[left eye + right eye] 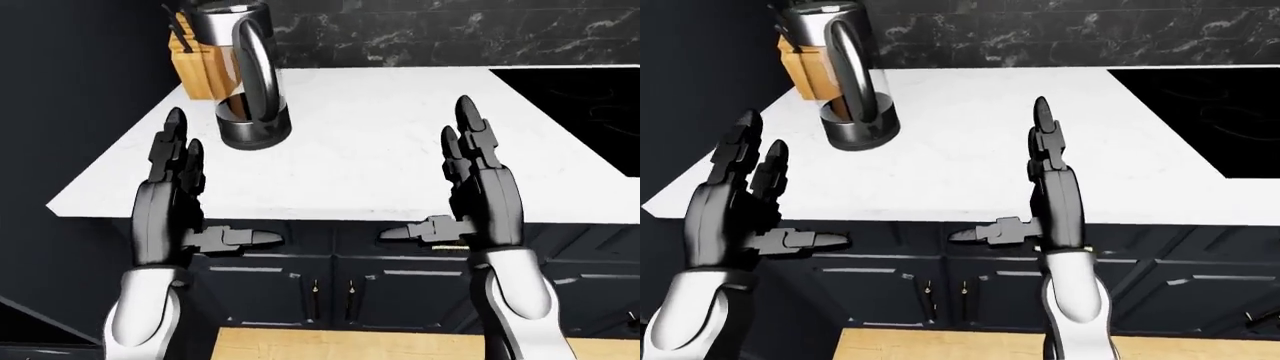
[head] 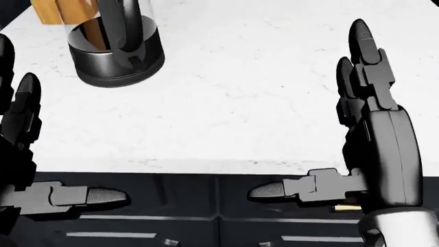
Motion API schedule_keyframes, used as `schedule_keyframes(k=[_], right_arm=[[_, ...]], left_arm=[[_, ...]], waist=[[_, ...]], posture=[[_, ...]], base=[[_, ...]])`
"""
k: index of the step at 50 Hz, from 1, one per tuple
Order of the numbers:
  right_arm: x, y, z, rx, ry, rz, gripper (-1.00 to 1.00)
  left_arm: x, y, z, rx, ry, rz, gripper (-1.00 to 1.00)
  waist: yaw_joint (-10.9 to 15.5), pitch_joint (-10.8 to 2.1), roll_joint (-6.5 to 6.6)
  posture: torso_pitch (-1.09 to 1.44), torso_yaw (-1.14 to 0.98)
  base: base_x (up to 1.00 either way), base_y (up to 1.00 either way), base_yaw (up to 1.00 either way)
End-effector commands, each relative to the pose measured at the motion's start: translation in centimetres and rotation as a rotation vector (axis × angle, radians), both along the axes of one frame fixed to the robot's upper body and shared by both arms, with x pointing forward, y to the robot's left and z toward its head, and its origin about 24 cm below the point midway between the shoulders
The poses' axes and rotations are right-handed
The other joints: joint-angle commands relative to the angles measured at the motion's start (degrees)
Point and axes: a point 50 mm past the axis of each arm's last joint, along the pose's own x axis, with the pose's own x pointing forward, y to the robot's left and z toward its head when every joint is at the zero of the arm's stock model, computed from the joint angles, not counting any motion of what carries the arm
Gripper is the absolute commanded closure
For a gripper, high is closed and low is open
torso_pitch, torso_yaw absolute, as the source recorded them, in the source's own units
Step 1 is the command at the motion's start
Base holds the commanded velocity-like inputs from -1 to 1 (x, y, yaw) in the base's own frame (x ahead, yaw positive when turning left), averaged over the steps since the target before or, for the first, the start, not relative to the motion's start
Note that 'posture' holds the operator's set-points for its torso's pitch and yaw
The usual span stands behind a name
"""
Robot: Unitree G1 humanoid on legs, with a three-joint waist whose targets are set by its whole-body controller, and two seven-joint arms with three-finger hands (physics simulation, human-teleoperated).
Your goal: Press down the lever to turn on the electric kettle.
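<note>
The kettle (image 1: 247,79) stands upright on the white table (image 1: 380,142), near the table's left edge and toward its upper-left corner in the left-eye view. Its looped black handle faces the camera, and its dark round base rests flat on the marble. Just behind it, touching or nearly so, is a wooden knife block (image 1: 203,67); which of the two cannot be told. The lever is not clearly made out.

The left hand (image 1: 178,191) hangs below and slightly left of the kettle, well apart from it, over the table's near edge. Its fingers point up and spread, thumb jutting right toward the cabinets: open, holding nothing. The right hand (image 1: 480,187) is well right of the kettle, at the same near edge, likewise open with fingers upright and thumb pointing left, gripping nothing.

Between the kettle and the right hand the marble lies bare, a wide stretch. Far right of the kettle a black cooktop (image 1: 1200,112) is set into the table. Below the near edge run dark cabinet fronts (image 1: 330,285) with small handles, and a strip of wooden floor (image 1: 350,343) beneath them. A dark wall flanks the kettle's left.
</note>
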Motion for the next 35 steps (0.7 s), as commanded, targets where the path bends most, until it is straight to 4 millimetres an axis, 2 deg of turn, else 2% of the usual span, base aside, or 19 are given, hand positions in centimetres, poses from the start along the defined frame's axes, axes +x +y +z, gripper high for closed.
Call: schedule_keyframes(k=[1, 5, 7, 8, 10, 11, 12, 14, 20, 22, 23, 24, 26, 29, 33, 35], right_arm=[[-0.43, 0.09, 1.18, -0.002, -0.076, 0.000, -1.00], [-0.41, 0.09, 1.18, -0.002, -0.076, 0.000, -1.00], [-0.46, 0.18, 1.20, -0.003, -0.076, 0.002, -1.00], [-0.45, 0.18, 1.19, -0.003, -0.076, 0.001, -1.00], [-0.43, 0.19, 1.17, -0.004, -0.076, 0.001, -1.00], [-0.44, 0.20, 1.18, -0.004, -0.076, 0.001, -1.00], [-0.43, 0.21, 1.17, -0.004, -0.076, 0.001, -1.00], [-0.42, 0.21, 1.18, -0.004, -0.076, 0.001, -1.00], [-0.34, 0.17, 1.20, -0.004, -0.077, 0.002, -1.00], [-0.33, 0.17, 1.19, -0.004, -0.077, 0.002, -1.00], [-0.35, 0.16, 1.21, -0.005, -0.077, 0.002, -1.00], [-0.38, 0.15, 1.22, -0.005, -0.077, 0.001, -1.00], [-0.46, 0.18, 1.26, -0.005, -0.078, 0.001, -1.00], [-0.49, 0.19, 1.30, -0.005, -0.079, 0.001, -1.00], [-0.52, 0.20, 1.31, -0.005, -0.079, 0.001, -1.00], [-0.49, 0.21, 1.24, -0.008, -0.076, 0.000, -1.00]], left_arm=[[-0.41, -0.17, 1.23, 0.011, -0.082, -0.012, -1.00], [-0.40, -0.21, 1.13, 0.012, -0.081, -0.013, -1.00], [-0.43, -0.20, 1.15, 0.011, -0.082, -0.014, -1.00], [-0.43, -0.19, 1.16, 0.012, -0.082, -0.013, -1.00], [-0.42, -0.18, 1.14, 0.012, -0.082, -0.013, -1.00], [-0.44, -0.18, 1.12, 0.012, -0.082, -0.013, -1.00], [-0.43, -0.17, 1.11, 0.012, -0.082, -0.013, -1.00], [-0.43, -0.17, 1.09, 0.012, -0.082, -0.013, -1.00], [-0.42, -0.20, 1.07, 0.012, -0.081, -0.014, -1.00], [-0.41, -0.23, 1.04, 0.012, -0.080, -0.015, -1.00], [-0.43, -0.22, 1.05, 0.012, -0.080, -0.015, -1.00], [-0.44, -0.21, 1.06, 0.012, -0.081, -0.015, -1.00], [-0.46, -0.22, 1.08, 0.012, -0.082, -0.015, -1.00], [-0.43, -0.20, 1.11, 0.012, -0.082, -0.014, -1.00], [-0.42, -0.20, 1.09, 0.012, -0.082, -0.014, -1.00], [-0.43, -0.19, 1.02, 0.012, -0.082, -0.014, -1.00]], waist=[[0.0, -0.66, -0.25], [-0.4, -0.60, 0.50], [-0.5, -0.50, 2.17], [-0.6, -0.59, 3.66], [0.0, -0.33, 3.06], [0.0, -0.16, 3.75], [0.1, 0.03, 3.71], [0.3, -0.36, 3.01], [0.0, 0.27, -0.13], [0.1, -0.06, -2.30], [0.0, -0.77, -4.14], [-0.6, -0.24, -1.79], [-0.3, -0.21, -2.80], [-0.2, -0.30, -1.90], [-0.2, 0.54, 0.53], [-0.4, 0.27, 2.98]], posture=[[0.00, 0.00], [0.00, 0.00], [0.00, 0.00], [0.00, 0.00], [0.00, 0.00], [0.00, 0.00], [0.00, 0.00], [0.00, 0.00], [0.00, 0.00], [0.00, 0.00], [0.00, 0.00], [0.00, 0.00], [0.00, 0.00], [0.00, 0.00], [0.00, 0.00], [0.00, 0.00]], base=[[0.00, 0.12, 0.00], [0.00, 0.12, 0.00], [0.00, 0.12, 0.00], [0.00, 0.13, 0.00], [0.00, 0.12, 0.00], [0.00, 0.12, 0.00], [0.00, 0.13, 0.00], [0.00, 0.12, 0.00], [0.00, 0.12, 0.00], [0.00, 0.13, 0.00], [0.00, 0.12, 0.00], [0.00, 0.12, 0.00], [0.00, 0.12, 0.00], [0.00, 0.12, 0.00], [0.00, 0.12, 0.00], [0.00, 0.12, 0.00]])
